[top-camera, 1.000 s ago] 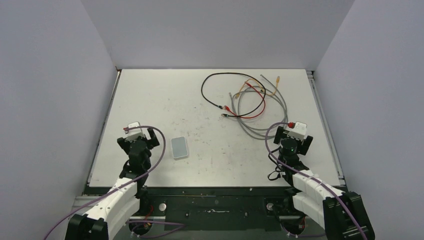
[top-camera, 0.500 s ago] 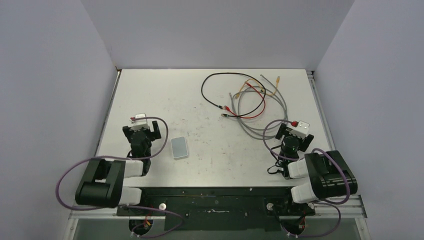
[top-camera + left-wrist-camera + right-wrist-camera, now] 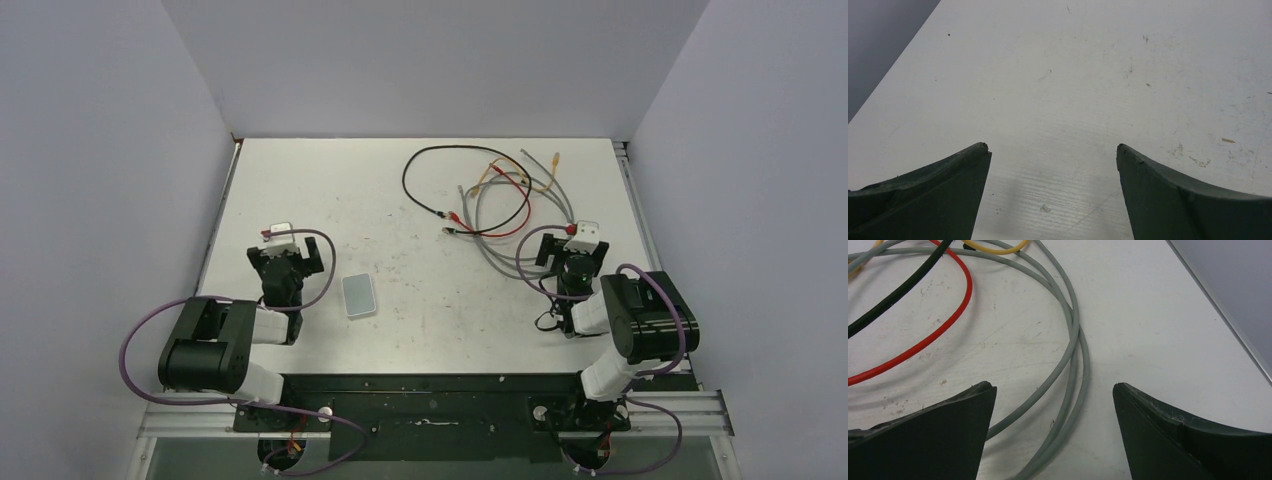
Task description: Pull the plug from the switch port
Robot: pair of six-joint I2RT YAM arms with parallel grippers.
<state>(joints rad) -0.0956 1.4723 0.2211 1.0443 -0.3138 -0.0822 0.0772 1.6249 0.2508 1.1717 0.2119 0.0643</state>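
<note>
Small flat pale grey-blue switch box (image 3: 359,296) lies on the white surface (image 3: 330,190), near the left end effector (image 3: 1052,146), at its 3 o'clock. From above, no lead visibly enters it and the ports are too small to read. Both end effectors are released and hold nothing. The right end effector (image 3: 1053,385) straddles the grey cable loops (image 3: 1070,340), well apart from the switch. Check the socket edge first. If a plug's there, pin the box with the left and pull straight along the port axis with the right.

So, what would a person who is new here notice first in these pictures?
Most likely the tangle of cables, black, red, grey and orange, at the far right of the table. Then the small pale switch, alone near the open left gripper, no cable visibly plugged in.
</note>
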